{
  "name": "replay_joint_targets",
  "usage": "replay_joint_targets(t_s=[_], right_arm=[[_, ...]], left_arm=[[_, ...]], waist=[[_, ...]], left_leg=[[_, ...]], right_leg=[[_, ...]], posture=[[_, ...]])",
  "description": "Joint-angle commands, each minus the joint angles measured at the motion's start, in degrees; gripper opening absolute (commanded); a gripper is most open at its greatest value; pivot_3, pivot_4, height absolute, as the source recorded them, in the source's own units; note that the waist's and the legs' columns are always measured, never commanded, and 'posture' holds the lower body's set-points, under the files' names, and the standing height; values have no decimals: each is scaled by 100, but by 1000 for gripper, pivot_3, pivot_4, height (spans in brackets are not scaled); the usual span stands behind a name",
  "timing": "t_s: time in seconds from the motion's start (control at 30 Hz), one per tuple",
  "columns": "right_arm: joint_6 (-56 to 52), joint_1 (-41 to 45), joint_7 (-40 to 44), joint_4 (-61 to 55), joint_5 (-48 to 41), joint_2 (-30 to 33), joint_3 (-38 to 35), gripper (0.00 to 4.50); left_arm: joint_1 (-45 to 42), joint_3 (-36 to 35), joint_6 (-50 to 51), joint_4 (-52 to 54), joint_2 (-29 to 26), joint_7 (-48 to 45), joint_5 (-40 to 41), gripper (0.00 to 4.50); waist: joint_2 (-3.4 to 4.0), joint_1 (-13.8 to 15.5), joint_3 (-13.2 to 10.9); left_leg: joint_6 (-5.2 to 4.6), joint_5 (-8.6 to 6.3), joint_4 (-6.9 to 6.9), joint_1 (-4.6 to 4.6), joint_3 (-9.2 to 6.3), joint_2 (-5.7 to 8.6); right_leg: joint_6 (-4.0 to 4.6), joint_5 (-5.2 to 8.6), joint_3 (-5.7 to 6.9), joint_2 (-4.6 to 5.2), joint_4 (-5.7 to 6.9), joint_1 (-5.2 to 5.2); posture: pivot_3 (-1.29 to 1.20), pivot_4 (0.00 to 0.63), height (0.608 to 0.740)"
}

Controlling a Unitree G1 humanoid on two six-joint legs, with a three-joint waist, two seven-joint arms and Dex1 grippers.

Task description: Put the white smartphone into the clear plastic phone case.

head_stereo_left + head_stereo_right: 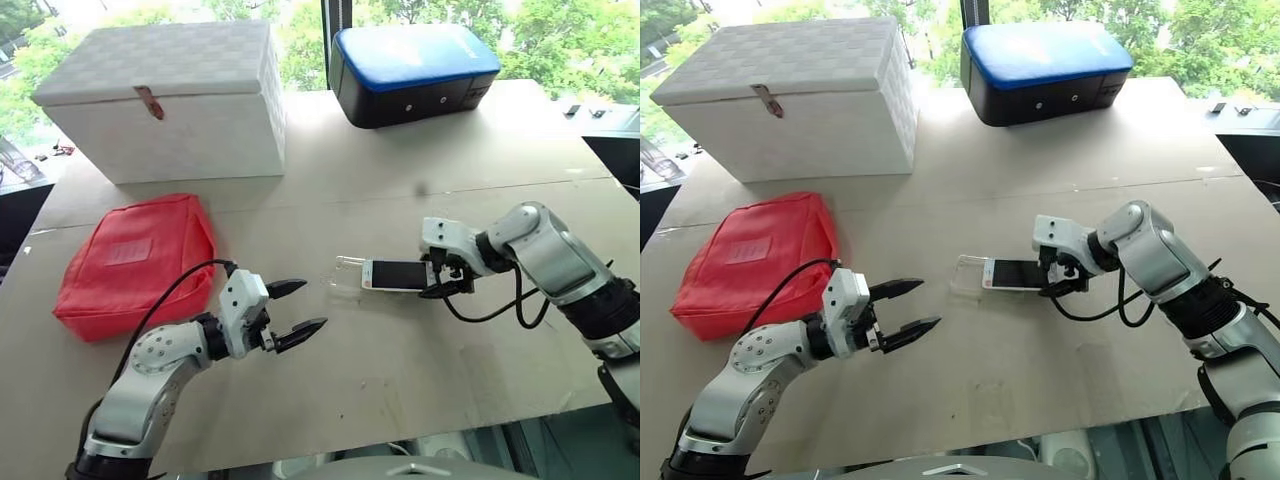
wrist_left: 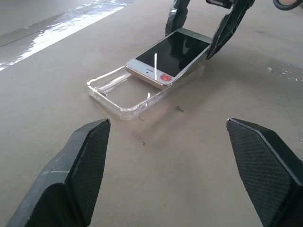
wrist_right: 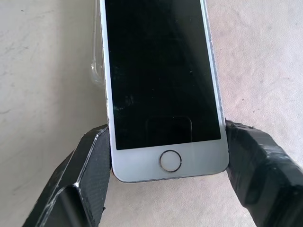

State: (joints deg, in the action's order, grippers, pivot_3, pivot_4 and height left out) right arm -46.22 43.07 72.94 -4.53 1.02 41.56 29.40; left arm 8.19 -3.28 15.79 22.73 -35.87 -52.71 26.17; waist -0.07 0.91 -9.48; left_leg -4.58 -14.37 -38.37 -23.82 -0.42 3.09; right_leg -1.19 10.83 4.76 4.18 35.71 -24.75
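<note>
The white smartphone [image 1: 397,274] lies screen up in the middle of the table. My right gripper [image 1: 440,280] is shut on its home-button end, with one finger [image 3: 92,156] against each long edge. The phone's other end [image 2: 156,71] rests over the clear plastic phone case [image 2: 118,92], which lies flat on the table and sticks out past the phone towards my left gripper. The phone is tilted, its gripped end raised. My left gripper [image 1: 312,304] hovers open and empty a short way left of the case [image 1: 347,270], pointing at it.
A red pouch [image 1: 135,262] lies at the left beside my left arm. A white lidded box [image 1: 170,100] stands at the back left and a blue-and-black case [image 1: 410,70] at the back middle. The table's front edge [image 1: 400,435] runs close below the arms.
</note>
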Motion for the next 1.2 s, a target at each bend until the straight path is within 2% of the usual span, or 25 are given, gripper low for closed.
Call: replay_joint_targets(t_s=[0.03,0.53,1.17,1.2], right_arm=[[-169,136,-120,-141,111,5,93,3038],[-714,-45,-344,-940,-69,-59,247,3037],[-813,5,-539,-1181,8,43,660,3020],[-799,13,-551,-1179,13,45,645,4035]], left_arm=[[28,6,-133,94,32,6,-3,4006],[-37,149,-226,5,108,46,-67,4006],[-99,189,-255,-79,150,1,-115,4006],[-95,189,-256,-80,153,1,-114,4006]], waist=[[0,-2,0],[-1,-3,0],[-4,-5,3],[-4,-6,3]], left_leg=[[0,0,0,0,0,0],[1,0,0,0,0,1],[1,0,-2,2,0,1],[1,0,-2,2,1,1]], right_leg=[[0,0,0,0,0,0],[0,0,-1,0,4,0],[-1,-1,0,-1,5,1],[-1,0,0,-1,5,1]], posture=[[0,150,740],[0,150,740],[0,150,740],[0,150,740]])
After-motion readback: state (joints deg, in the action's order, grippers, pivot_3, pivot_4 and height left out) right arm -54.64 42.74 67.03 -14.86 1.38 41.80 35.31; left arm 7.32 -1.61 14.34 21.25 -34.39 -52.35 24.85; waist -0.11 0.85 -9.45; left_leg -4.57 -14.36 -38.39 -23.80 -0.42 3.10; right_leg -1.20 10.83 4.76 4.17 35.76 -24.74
